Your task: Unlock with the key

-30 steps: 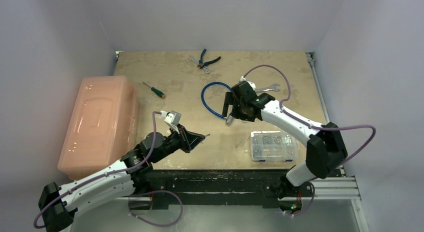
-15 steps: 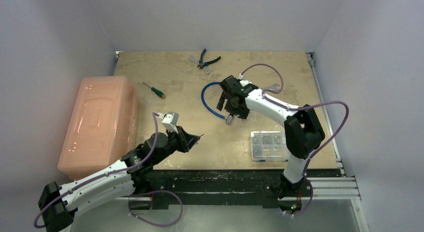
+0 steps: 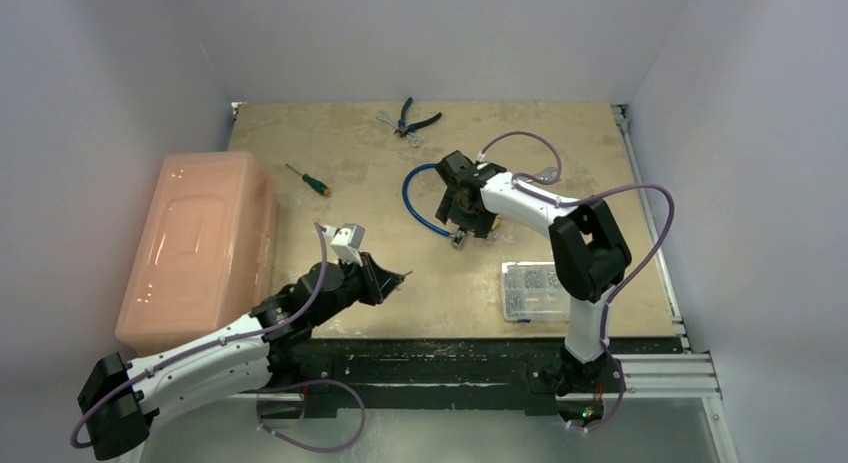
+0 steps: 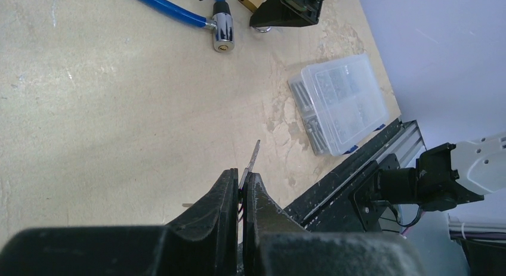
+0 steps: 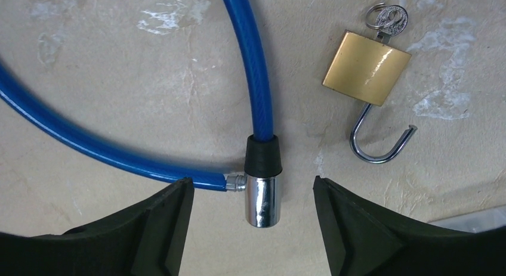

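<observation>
My left gripper (image 4: 240, 176) is shut on the tiny flat silver key (image 4: 253, 160), whose blade sticks out past the fingertips; it hovers over the near table, in the top view too (image 3: 390, 280). My right gripper (image 5: 252, 180) is open, its jaws straddling the chrome lock cylinder (image 5: 261, 198) of the blue cable lock (image 5: 253, 79) without touching it. The brass padlock (image 5: 366, 67) lies just beside it, shackle swung open, with a ring of small keys (image 5: 388, 16) in its base. The cylinder (image 4: 223, 33) also shows in the left wrist view.
A clear box of screws (image 3: 545, 291) sits near the front right edge. A pink plastic bin (image 3: 200, 243) stands at the left. A screwdriver (image 3: 305, 179) and pliers (image 3: 415, 118) lie toward the back.
The right arm folded in and its gripper came down, settling over the cable lock's cylinder. The left gripper sank slightly, still holding the key.
</observation>
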Robot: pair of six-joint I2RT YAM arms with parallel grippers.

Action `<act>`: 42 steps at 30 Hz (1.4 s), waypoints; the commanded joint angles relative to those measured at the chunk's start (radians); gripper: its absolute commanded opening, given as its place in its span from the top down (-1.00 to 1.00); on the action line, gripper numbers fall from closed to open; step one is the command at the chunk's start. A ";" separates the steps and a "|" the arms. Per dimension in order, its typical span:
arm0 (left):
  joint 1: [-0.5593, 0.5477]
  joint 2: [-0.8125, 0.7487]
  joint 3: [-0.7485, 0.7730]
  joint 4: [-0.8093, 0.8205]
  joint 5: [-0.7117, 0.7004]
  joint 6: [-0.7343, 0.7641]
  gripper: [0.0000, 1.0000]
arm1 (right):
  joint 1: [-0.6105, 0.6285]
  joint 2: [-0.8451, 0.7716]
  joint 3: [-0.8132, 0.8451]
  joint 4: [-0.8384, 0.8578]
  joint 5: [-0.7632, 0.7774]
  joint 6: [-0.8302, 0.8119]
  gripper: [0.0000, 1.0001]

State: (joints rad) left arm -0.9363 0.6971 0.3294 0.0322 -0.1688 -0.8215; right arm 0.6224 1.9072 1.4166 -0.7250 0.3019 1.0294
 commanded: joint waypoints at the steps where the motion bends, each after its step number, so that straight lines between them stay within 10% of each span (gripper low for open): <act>1: 0.001 0.016 -0.004 0.084 0.033 -0.015 1.00 | -0.016 0.018 0.043 -0.014 0.029 0.026 -0.60; 15: 0.000 0.018 -0.034 0.114 0.044 -0.015 1.00 | -0.020 0.105 0.052 -0.011 -0.006 0.023 -0.18; 24: 0.000 0.013 -0.034 0.104 0.033 -0.006 1.00 | -0.020 0.076 -0.015 0.096 -0.091 -0.032 1.00; 42: 0.000 0.100 -0.050 0.210 0.051 -0.046 1.00 | -0.020 -0.109 -0.112 0.159 -0.153 0.046 1.00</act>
State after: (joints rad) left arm -0.9363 0.7765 0.2829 0.1528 -0.1265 -0.8410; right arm 0.6003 1.8942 1.3182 -0.6003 0.1623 1.0161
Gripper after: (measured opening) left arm 0.054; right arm 0.257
